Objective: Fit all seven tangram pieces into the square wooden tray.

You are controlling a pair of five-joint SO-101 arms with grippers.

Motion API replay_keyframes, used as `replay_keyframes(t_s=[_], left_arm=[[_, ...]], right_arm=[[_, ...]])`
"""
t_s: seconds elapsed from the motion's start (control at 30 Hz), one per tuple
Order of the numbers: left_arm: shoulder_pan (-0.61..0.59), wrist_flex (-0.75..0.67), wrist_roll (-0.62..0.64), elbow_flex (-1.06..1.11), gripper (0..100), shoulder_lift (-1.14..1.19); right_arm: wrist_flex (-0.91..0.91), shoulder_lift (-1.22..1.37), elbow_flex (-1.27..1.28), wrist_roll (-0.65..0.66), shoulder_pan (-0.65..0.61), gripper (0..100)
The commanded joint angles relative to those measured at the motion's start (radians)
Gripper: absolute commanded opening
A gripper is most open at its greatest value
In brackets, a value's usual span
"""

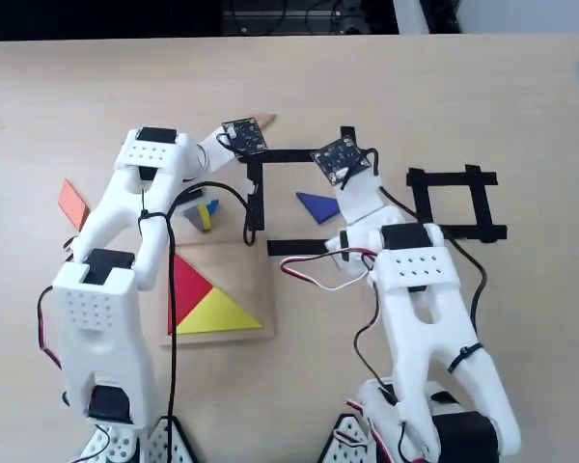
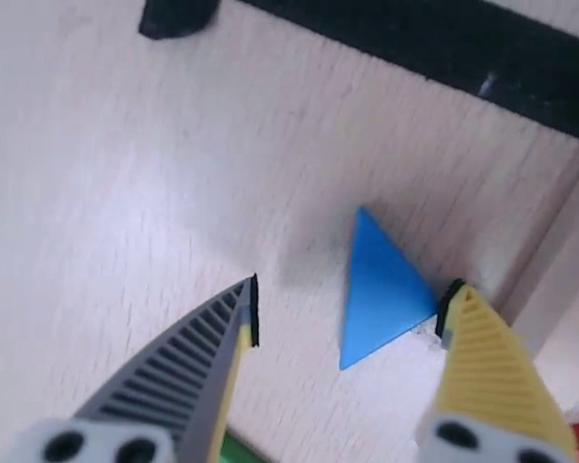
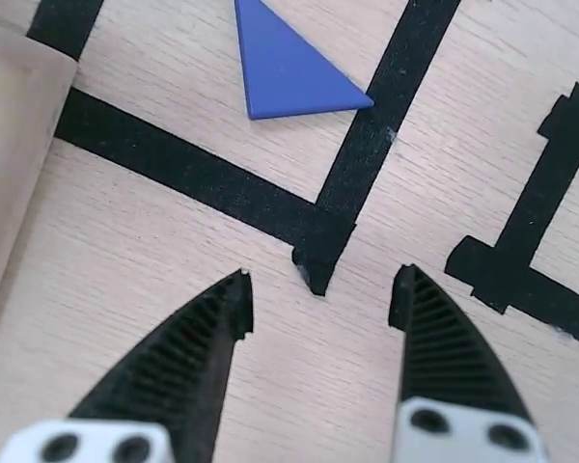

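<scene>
The left gripper (image 2: 350, 307), jaws wide apart and holding nothing, straddled the small light-blue triangle (image 2: 381, 289) on the table near the wooden tray (image 1: 246, 270), seemingly to pinch it, while the right gripper (image 3: 323, 285), likewise open and empty, hung over a black tape corner (image 3: 318, 227).

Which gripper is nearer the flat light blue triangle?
Left. The left gripper straddles the light blue triangle; the right gripper hovers by a black tape corner, away from it.
</scene>
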Motion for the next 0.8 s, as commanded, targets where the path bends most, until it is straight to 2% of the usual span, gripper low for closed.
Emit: replay_keyframes(t_s=[0.0, 0.2, 0.43, 0.77], left_arm=[[-0.008, -0.006, 0.002, -0.042, 31, 0.032], [0.005, -0.003, 0.000, -0.030, 31, 0.035], [0.010, 0.097, -0.002, -0.042, 19, 0.037], [0.010, 0.100, 0.000, -0.042, 19, 0.041]], right_arm=[[-0.015, -0.028, -0.005, -0.005, -0.015, 24.3], [-0.015, -0.028, -0.005, -0.003, -0.015, 24.3], [-0.015, -0.028, -0.005, -0.003, -0.015, 24.3], [-0.014, -0.028, -0.005, -0.003, -0.015, 24.3]])
